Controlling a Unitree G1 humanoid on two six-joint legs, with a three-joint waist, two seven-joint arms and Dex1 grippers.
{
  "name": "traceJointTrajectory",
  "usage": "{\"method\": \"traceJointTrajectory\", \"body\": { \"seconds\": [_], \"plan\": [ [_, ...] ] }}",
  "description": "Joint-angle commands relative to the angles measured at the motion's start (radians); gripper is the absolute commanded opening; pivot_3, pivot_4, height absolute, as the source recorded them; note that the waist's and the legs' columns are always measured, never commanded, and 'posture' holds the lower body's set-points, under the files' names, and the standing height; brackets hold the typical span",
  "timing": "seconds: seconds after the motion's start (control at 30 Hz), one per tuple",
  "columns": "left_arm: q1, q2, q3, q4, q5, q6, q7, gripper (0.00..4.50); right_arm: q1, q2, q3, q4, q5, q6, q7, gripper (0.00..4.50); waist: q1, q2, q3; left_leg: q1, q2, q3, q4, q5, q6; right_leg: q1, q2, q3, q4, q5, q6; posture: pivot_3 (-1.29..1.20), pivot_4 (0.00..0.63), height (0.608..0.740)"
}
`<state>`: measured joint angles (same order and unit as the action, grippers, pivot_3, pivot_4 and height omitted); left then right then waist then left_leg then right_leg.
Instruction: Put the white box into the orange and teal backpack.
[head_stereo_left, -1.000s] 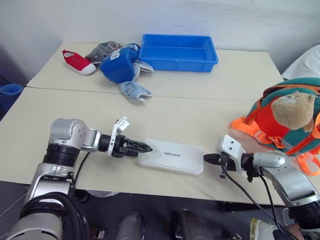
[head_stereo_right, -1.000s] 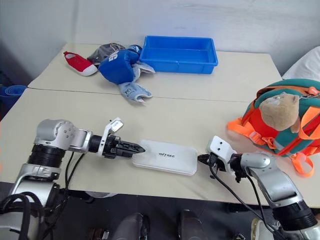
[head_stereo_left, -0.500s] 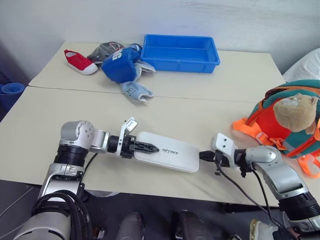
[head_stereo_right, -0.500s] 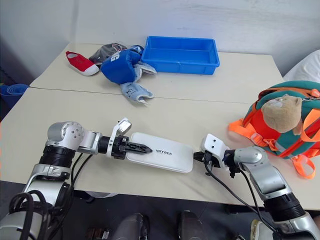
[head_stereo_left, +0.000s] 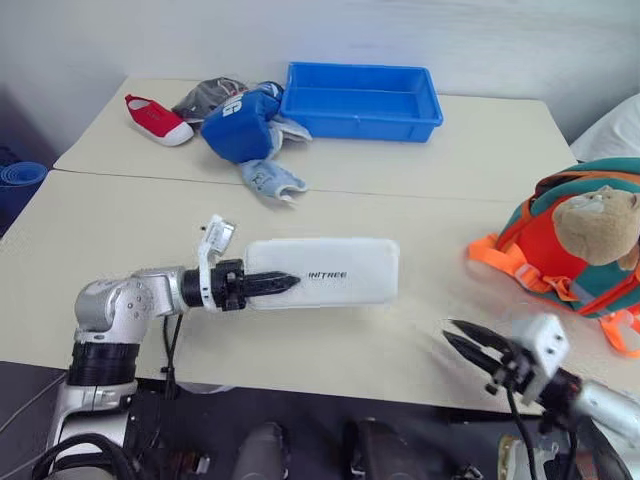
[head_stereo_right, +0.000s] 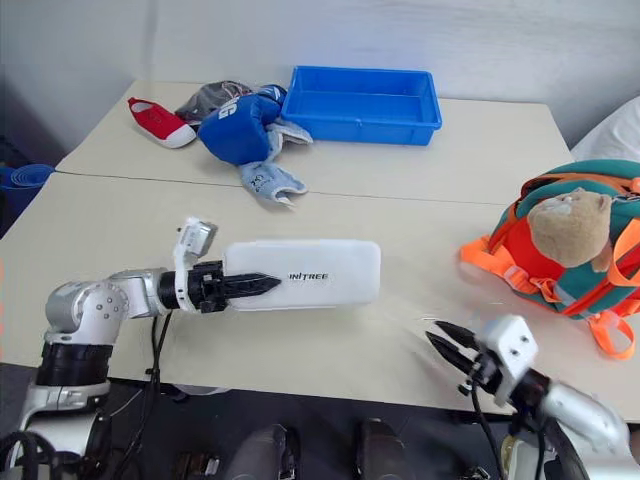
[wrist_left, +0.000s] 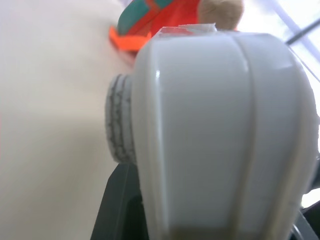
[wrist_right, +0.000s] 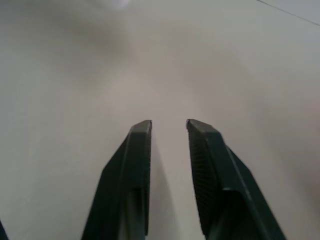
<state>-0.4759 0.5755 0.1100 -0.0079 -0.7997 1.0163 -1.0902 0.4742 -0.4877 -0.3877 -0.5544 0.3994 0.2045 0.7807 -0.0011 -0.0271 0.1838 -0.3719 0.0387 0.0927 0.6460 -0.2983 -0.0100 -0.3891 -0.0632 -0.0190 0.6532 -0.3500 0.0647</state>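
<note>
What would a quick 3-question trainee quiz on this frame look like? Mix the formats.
1. True or false: the white box lies inside the blue tray.
2. Which end effector grips the white box? A) left B) right C) both
3. Fill in: the plush animal is attached to the orange and teal ______.

Key
1. False. The left end effector holds it by one end, well short of the tray.
2. A. The right end effector is open, holding nothing, apart from the box.
3. backpack, on the table at the robot's right.
</note>
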Motion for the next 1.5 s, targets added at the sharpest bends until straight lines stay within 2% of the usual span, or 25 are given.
{"method": "traceJointTrajectory", "body": {
  "seconds": [0.03, 0.13, 0.2, 0.27, 0.4, 0.5, 0.6, 0.7, 0.8, 0.83, 0.93, 1.1, 1.2, 1.3, 1.5],
  "plan": [
    [0.020, -0.005, 0.005, -0.056, 0.023, -0.169, -0.081, 1.28, 0.112, 0.114, -0.167, -0.072, 0.045, -0.140, -0.074, 2.13, -0.002, 0.000, 0.000, 0.000, 0.000, 0.000, 0.000, 0.000, 0.000, 0.000, 0.000, 0.000, 0.000, 0.000, 0.000, 0.00, 0.150, 0.740],
    [0.038, -0.003, -0.025, -0.062, 0.065, -0.275, -0.124, 1.28, 0.231, 0.218, -0.334, -0.002, 0.159, -0.190, -0.098, 3.07, -0.003, 0.000, 0.000, 0.002, 0.000, 0.000, 0.000, -0.002, 0.000, 0.002, 0.000, 0.001, 0.000, 0.001, 0.000, 0.00, 0.150, 0.740],
    [0.040, -0.008, -0.034, -0.056, 0.078, -0.314, -0.132, 1.28, 0.268, 0.225, -0.386, 0.070, 0.137, -0.279, -0.062, 3.89, -0.004, 0.000, 0.000, 0.002, 0.000, 0.000, 0.000, -0.006, 0.003, 0.003, -0.001, 0.001, -0.001, 0.001, 0.000, 0.00, 0.150, 0.740],
    [0.041, -0.005, -0.052, -0.048, 0.114, -0.377, -0.151, 1.28, 0.285, 0.222, -0.431, 0.105, 0.156, -0.307, -0.061, 4.48, -0.013, 0.001, 0.001, 0.002, 0.000, 0.001, 0.000, -0.006, 0.004, 0.002, -0.001, 0.002, -0.001, 0.001, -0.001, 0.00, 0.150, 0.740],
    [0.043, 0.007, -0.077, -0.045, 0.161, -0.453, -0.169, 1.28, 0.284, 0.169, -0.501, 0.135, 0.212, -0.309, -0.063, 4.48, -0.029, 0.004, 0.001, 0.002, 0.001, 0.001, -0.002, -0.004, 0.008, 0.001, -0.001, 0.002, -0.001, 0.001, -0.003, 0.00, 0.150, 0.740],
    [0.050, 0.002, -0.074, -0.049, 0.157, -0.453, -0.153, 1.28, 0.214, 0.055, -0.520, 0.191, 0.248, -0.267, -0.052, 4.48, -0.035, 0.004, 0.001, 0.002, 0.001, 0.001, -0.002, -0.004, 0.008, 0.000, -0.001, 0.002, 0.000, 0.000, -0.003, 0.00, 0.150, 0.740],
    [0.072, 0.000, -0.069, -0.077, 0.138, -0.441, -0.145, 1.28, 0.097, -0.091, -0.494, 0.300, 0.263, -0.207, -0.010, 4.48, -0.033, 0.004, 0.001, 0.002, 0.001, 0.002, -0.001, -0.004, 0.009, 0.000, -0.001, 0.003, 0.000, 0.001, -0.003, 0.00, 0.150, 0.740],
    [0.055, -0.023, -0.012, -0.107, 0.038, -0.330, -0.072, 1.28, -0.077, -0.243, -0.450, 0.462, 0.283, -0.149, 0.068, 4.48, -0.028, 0.005, 0.002, 0.001, 0.000, 0.002, 0.000, -0.003, 0.010, 0.000, -0.001, 0.003, 0.000, 0.001, -0.002, 0.00, 0.150, 0.740],
    [0.041, -0.003, 0.004, -0.116, 0.009, -0.289, -0.069, 1.28, -0.178, -0.311, -0.397, 0.540, 0.269, -0.120, 0.125, 3.94, -0.020, 0.005, 0.002, 0.001, 0.000, 0.001, 0.000, -0.002, 0.011, 0.000, 0.001, 0.002, 0.000, 0.001, -0.001, 0.00, 0.150, 0.740],
    [0.039, 0.002, 0.005, -0.113, 0.022, -0.305, -0.068, 1.28, -0.221, -0.326, -0.370, 0.556, 0.277, -0.099, 0.141, 3.52, -0.017, 0.005, 0.002, 0.000, 0.000, 0.000, -0.001, -0.002, 0.010, 0.000, 0.002, 0.002, 0.000, 0.001, -0.001, 0.00, 0.150, 0.740],
    [0.035, 0.017, 0.013, -0.108, 0.035, -0.324, -0.069, 1.28, -0.308, -0.347, -0.284, 0.553, 0.282, -0.057, 0.188, 2.63, -0.014, 0.005, 0.002, 0.000, 0.001, 0.000, 0.000, -0.001, 0.008, -0.001, 0.003, 0.002, 0.000, 0.001, -0.001, 0.00, 0.150, 0.740],
    [0.057, 0.034, 0.035, -0.121, 0.018, -0.316, -0.066, 1.28, -0.392, -0.312, -0.217, 0.523, 0.274, -0.042, 0.184, 0.99, -0.023, 0.005, 0.002, -0.001, 0.001, 0.001, 0.001, 0.001, 0.005, -0.001, 0.002, 0.002, 0.000, 0.002, 0.001, 0.00, 0.150, 0.740],
    [0.066, 0.048, 0.047, -0.110, 0.014, -0.311, -0.072, 1.28, -0.433, -0.272, -0.133, 0.420, 0.282, -0.013, 0.168, 0.04, -0.030, 0.005, 0.002, 0.000, 0.001, 0.001, 0.001, 0.001, 0.005, -0.001, 0.002, 0.002, 0.000, 0.002, 0.001, 0.00, 0.150, 0.740],
    [0.049, 0.051, 0.066, -0.054, 0.012, -0.311, -0.075, 1.28, -0.496, -0.218, -0.015, 0.292, 0.309, 0.057, 0.121, 0.01, -0.037, 0.005, 0.002, 0.000, 0.002, 0.001, 0.001, 0.002, 0.004, -0.001, 0.003, 0.003, 0.002, 0.002, 0.001, 0.00, 0.150, 0.740],
    [-0.012, 0.058, 0.093, 0.084, 0.078, -0.397, -0.059, 1.28, -0.620, -0.118, 0.212, 0.010, 0.465, 0.226, 0.061, 0.01, -0.036, 0.005, 0.002, 0.000, 0.003, 0.001, 0.001, 0.002, 0.003, -0.003, 0.003, 0.002, 0.004, 0.002, 0.001, 0.00, 0.150, 0.740]
  ]
}}
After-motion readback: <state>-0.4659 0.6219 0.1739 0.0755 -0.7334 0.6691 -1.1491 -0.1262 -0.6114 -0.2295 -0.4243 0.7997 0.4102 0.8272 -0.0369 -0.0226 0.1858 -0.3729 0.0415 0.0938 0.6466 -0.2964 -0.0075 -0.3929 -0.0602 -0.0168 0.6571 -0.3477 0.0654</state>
